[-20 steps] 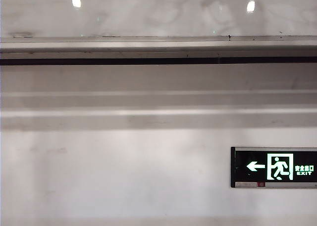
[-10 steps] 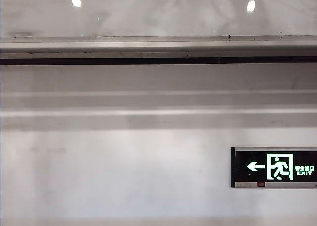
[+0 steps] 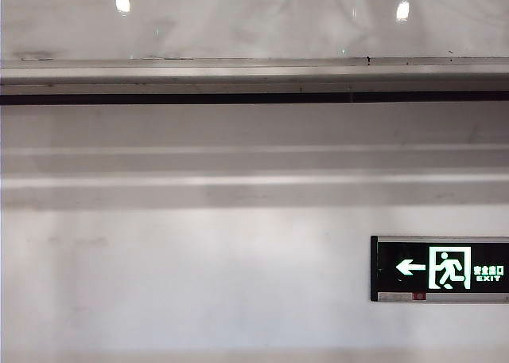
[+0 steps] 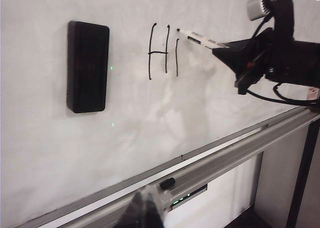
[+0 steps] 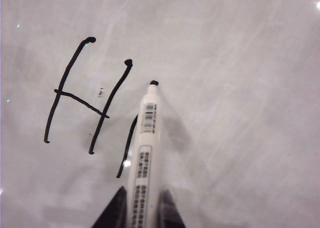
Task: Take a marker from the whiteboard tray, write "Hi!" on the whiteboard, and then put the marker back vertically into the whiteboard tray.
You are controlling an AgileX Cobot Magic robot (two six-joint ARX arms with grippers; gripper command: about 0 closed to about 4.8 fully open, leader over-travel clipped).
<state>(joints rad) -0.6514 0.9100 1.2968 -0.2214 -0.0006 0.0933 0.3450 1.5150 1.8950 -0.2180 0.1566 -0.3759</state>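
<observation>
Right wrist view shows our right claw pinching the marker, tip near the whiteboard just above the stem of the "i". The "H" and that stem are down; we judge the writing step is mid-way, with the dot and the "!" to come. Next we need a light dab above the stem. Our left claw hangs near the whiteboard tray; it is shut, but we cannot tell whether it holds anything. A black cap lies on the tray, an eraser beside the letters.
</observation>
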